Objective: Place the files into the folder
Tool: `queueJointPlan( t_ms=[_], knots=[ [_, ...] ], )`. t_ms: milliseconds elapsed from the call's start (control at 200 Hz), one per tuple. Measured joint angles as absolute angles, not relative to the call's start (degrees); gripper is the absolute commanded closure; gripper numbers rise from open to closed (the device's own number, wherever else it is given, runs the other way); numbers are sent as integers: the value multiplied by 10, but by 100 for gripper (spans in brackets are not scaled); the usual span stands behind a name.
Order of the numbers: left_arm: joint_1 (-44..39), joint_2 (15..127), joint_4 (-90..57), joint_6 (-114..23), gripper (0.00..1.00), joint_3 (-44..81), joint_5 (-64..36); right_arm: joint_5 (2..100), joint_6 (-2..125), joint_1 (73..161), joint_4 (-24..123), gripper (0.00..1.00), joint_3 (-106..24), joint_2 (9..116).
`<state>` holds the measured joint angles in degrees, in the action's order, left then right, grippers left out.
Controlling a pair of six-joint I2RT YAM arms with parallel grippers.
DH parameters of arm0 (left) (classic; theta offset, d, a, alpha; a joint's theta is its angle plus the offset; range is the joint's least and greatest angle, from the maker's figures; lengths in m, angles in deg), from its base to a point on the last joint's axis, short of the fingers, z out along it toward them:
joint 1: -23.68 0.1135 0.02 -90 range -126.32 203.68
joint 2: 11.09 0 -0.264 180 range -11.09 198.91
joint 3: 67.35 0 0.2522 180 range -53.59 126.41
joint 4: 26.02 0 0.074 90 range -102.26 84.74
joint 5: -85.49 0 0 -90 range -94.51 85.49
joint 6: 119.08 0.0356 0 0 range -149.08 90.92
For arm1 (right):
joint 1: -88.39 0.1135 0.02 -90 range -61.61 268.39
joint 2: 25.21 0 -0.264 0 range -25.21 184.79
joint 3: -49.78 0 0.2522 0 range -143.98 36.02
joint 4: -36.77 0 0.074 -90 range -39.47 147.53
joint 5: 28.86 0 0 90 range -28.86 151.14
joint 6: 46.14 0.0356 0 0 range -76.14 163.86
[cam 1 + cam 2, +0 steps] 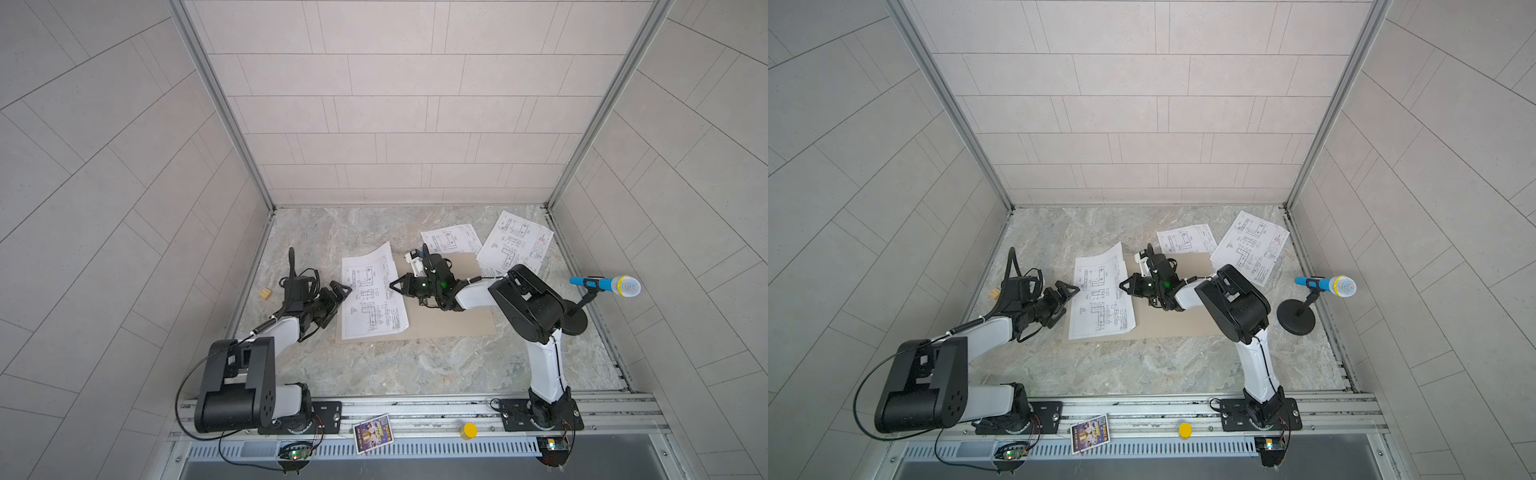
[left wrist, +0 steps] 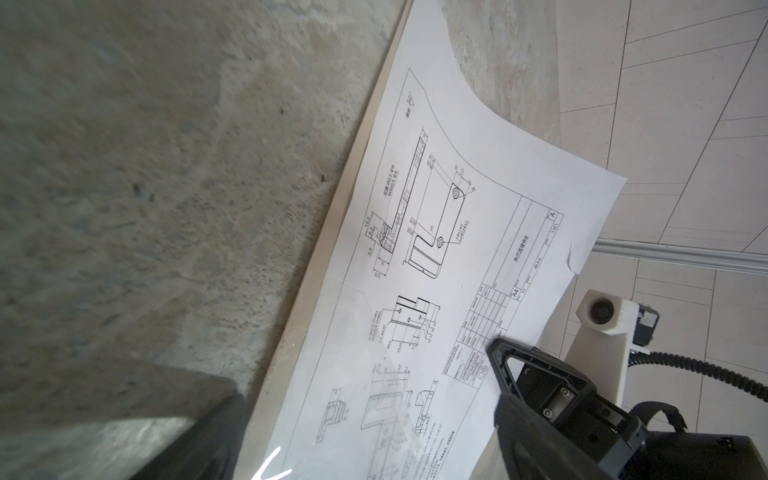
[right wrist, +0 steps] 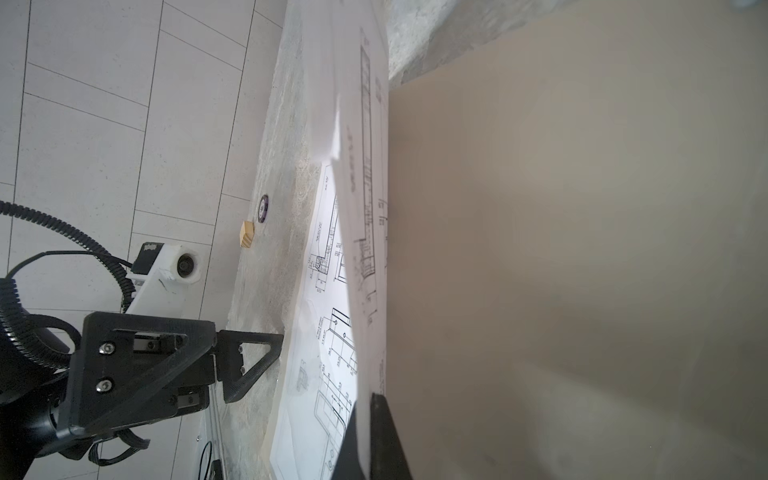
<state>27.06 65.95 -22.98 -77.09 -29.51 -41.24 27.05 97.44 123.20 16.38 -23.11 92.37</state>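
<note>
A marble table (image 1: pixel 415 365) holds a tan folder (image 1: pixel 457 324), lying open and flat at its middle. Two printed sheets (image 1: pixel 370 307), one on top of the other, lie on the folder's left half, with their right edge curled upward. The right gripper (image 1: pixel 392 286) is closed, pinching that raised edge. The left gripper (image 1: pixel 337 302) is spread wide and holds nothing, just beside the sheets' left edge. At the far right, a third sheet (image 1: pixel 451 239) lies at the folder's far edge. A fourth sheet (image 1: pixel 515 243), with a red mark, lies on the table beside it.
</note>
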Motion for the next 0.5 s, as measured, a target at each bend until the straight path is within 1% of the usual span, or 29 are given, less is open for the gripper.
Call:
queueJointPlan(
  t_ms=[295, 495],
  knots=[
    [271, 659, -230, -771, 0, -295, -414, 282, 983, 1234, 169, 100, -231, 924],
    [271, 659, -230, -771, 0, -295, -414, 300, 979, 1234, 199, 100, -226, 924]
  ],
)
